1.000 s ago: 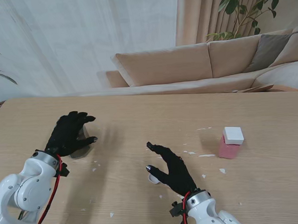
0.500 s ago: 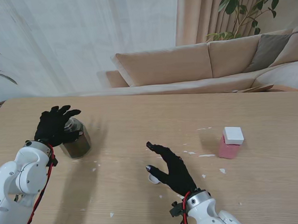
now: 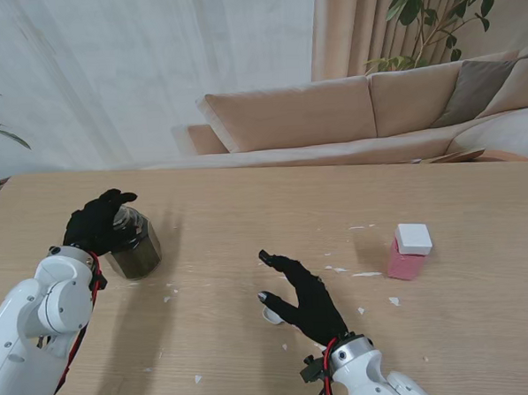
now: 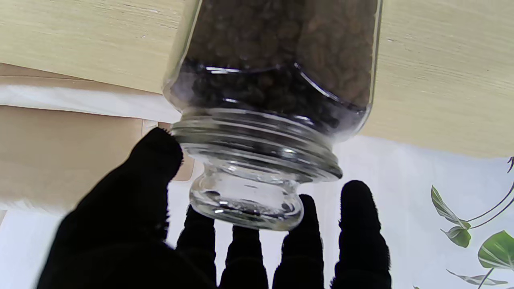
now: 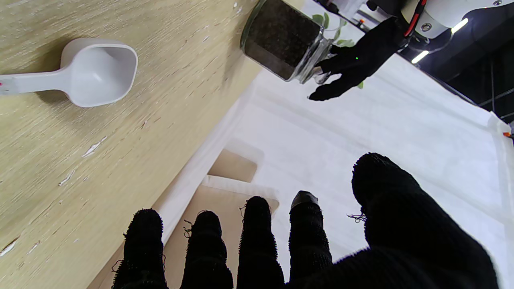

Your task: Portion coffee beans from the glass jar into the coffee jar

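Two hands in view. L hand (image 3: pixel 95 222) sits at the lid end of the glass jar (image 3: pixel 135 243), fingers (image 4: pixel 154 160) still open around the glass knob lid (image 4: pixel 245 202); wrist view shows thumb and fingertips at the knob, but firm grip can't be confirmed. Jar stands on the table (image 3: pixel 247 207), far left side, filled w/ dark beans (image 4: pixel 277 44). R hand (image 3: pixel 306 297) hovers near table centre, fingers apart, holding nothing. White scoop (image 5: pixel 86 72) lies on the table just beside R hand. Pink container w/ white cap (image 3: pixel 408 250) stands well apart to the right. White flecks (image 3: pixel 365 274) scattered on wood.
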Motion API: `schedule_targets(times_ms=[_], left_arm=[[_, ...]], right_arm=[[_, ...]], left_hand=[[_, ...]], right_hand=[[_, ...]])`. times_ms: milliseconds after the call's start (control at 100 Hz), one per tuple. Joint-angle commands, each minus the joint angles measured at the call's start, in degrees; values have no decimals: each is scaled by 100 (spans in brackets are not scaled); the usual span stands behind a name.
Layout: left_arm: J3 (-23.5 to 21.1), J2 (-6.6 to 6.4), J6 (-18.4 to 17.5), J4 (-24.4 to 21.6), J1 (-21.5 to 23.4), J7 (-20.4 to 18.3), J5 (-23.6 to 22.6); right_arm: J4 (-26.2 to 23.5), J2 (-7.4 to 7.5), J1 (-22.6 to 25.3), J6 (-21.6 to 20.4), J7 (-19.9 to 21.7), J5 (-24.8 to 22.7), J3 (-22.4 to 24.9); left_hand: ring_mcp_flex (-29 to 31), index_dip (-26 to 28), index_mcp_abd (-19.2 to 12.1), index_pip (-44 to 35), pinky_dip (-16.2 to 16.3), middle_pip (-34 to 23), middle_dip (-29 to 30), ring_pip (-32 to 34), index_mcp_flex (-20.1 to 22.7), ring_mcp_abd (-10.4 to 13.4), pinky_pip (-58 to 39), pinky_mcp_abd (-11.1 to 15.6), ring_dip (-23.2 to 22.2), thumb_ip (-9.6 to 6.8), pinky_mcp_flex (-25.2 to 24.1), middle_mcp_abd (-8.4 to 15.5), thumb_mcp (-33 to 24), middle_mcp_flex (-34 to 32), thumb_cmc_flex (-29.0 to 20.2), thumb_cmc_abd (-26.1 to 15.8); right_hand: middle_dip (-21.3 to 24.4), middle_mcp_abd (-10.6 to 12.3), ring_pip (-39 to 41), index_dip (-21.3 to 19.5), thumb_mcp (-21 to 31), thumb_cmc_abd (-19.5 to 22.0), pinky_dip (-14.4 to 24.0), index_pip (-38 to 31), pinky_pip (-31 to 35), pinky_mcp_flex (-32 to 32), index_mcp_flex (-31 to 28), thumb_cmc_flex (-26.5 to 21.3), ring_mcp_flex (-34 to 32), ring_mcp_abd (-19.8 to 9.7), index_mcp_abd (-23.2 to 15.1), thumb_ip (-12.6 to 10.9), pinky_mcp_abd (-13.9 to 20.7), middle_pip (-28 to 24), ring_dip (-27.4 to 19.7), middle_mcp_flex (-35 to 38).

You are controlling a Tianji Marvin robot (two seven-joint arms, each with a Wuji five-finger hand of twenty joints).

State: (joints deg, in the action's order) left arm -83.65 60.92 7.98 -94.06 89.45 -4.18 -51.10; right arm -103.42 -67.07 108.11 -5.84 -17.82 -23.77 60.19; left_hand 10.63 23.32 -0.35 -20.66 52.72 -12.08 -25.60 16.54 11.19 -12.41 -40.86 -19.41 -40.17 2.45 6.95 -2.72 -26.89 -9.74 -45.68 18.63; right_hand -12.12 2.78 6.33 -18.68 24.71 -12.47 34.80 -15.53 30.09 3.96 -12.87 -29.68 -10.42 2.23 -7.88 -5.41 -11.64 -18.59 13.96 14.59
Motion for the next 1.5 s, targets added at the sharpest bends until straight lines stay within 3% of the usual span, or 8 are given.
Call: schedule_targets(times_ms=[0,80,200,380,920,1490], left_arm=[[23,38,-17,2,12,-103,29],[48,34,-35,5,11,-122,35],[78,19,-31,-28,25,-237,45],[124,-13,-25,-107,67,-473,26],[404,-27,-141,-234,148,-642,239],[1278,-70,116,-680,-83,-1164,603]], right_arm=[[-9,-28,23,-16,63,15,-22],[-9,-29,24,-19,60,16,-23],[-11,-29,27,-27,55,11,-23],[-15,-32,35,-33,37,1,-22],[-1,-31,10,-42,61,35,-49],[-26,-35,47,-74,34,33,-30]], left_hand=[[201,120,197,-240,-117,-310,-189,371,-206,-101,-775,118,-283,48,29,-104,-216,-60,-278,249],[315,233,507,-557,-299,-728,-294,850,-100,-124,-1443,210,-416,60,217,-246,-365,-124,-340,275],[257,254,623,-708,-431,-837,-270,1021,-67,-99,-1616,248,-390,57,239,-279,-436,-145,-425,263],[206,232,622,-737,-487,-789,-211,1070,-92,-94,-1660,273,-324,57,239,-269,-405,-131,-468,250],[208,184,676,-780,-500,-758,-182,1244,-94,-99,-1928,346,-281,48,372,-320,-418,-132,-561,291],[198,147,672,-781,-511,-749,-175,1362,-100,-123,-2100,411,-313,51,409,-325,-443,-126,-581,260]], right_hand=[[59,93,48,-45,-77,135,46,-3,86,-22,-5,-79,-161,49,32,67,-4,15,78,-44],[58,89,51,-46,-78,137,52,-5,95,-34,-3,-80,-169,51,34,66,-5,10,78,-36],[57,100,55,-48,-81,137,61,-9,109,-46,-3,-82,-174,64,35,65,-12,9,78,-43],[57,92,61,-50,-83,133,71,-15,123,-53,-8,-87,-181,61,34,63,-17,6,79,-38],[55,98,67,-49,-87,133,99,-29,165,-65,-23,-100,-182,55,58,58,-24,1,77,-36],[56,96,63,-42,-92,129,107,-39,174,-68,-36,-112,-185,40,67,56,-26,2,69,-34]])
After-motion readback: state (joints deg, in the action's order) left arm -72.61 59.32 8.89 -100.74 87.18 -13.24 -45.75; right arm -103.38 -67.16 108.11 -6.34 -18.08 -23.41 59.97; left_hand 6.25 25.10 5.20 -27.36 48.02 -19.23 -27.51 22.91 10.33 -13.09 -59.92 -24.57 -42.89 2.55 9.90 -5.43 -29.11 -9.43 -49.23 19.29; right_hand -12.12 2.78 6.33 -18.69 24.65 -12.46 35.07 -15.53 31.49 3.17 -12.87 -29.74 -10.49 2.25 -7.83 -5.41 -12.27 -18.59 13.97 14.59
